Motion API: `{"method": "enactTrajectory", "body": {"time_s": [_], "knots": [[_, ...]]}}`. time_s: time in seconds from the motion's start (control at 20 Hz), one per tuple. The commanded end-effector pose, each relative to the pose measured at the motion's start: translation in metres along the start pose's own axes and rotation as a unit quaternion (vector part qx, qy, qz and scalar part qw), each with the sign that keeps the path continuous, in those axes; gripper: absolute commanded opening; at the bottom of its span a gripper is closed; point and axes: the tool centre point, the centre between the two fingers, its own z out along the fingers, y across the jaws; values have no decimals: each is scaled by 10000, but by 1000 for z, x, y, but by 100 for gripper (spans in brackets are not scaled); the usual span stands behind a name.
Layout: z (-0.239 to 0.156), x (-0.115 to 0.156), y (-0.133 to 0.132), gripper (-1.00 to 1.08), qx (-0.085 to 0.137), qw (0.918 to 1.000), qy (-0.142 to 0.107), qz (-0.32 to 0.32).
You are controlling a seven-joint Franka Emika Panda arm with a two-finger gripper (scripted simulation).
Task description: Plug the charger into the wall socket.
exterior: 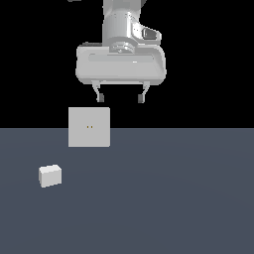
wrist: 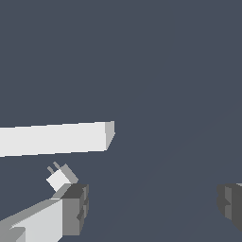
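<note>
White and box-shaped, the small charger block (exterior: 50, 175) lies on the grey tabletop (exterior: 173, 198) near-left of the upright light-grey socket plate (exterior: 89, 127), seemingly light and rigid, best pinched across its flat sides by the empty, spread end effector (exterior: 120, 95).

No legible text or markings.

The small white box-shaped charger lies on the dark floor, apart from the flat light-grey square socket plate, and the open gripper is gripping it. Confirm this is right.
Not quite: the gripper grips nothing. The exterior view shows it open, raised above the floor, its fingers empty. The small white box-shaped charger does lie on the dark floor, apart from the flat light-grey square socket plate.
</note>
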Motion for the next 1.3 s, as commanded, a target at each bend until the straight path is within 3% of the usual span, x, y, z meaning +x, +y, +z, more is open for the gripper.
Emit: {"method": "enactTrajectory", "body": {"time_s": [0.0,0.35,0.75,1.25], "knots": [[0,0,0,100,0,10000,0,0],[4,-2,-6,100,21,9999,70,-144],[20,-8,-27,100,96,9973,319,-657],[52,-26,-69,100,253,9812,837,-1722]]}}
